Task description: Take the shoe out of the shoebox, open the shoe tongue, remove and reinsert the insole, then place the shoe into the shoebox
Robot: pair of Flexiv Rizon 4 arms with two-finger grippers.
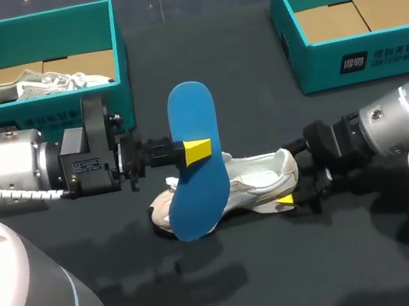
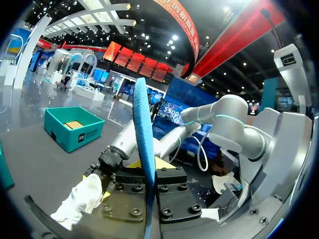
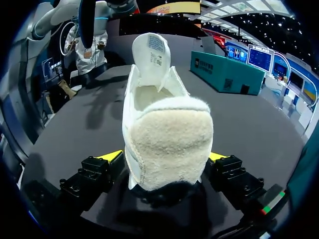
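Head view, left tool [image 1: 198, 151] pinching insole [image 1: 196, 194], right tool [image 1: 295, 178] open around shoe [image 1: 254, 184] on table [image 1: 274, 275]

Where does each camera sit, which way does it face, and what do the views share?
Head view: above and behind, looking down on table; both arms, left gripper holding insole.
Left wrist view: along its fingers, insole edge-on; right arm beyond.
Right wrist view: along its fingers, at shoe heel between them.
Shared: shoe in all.
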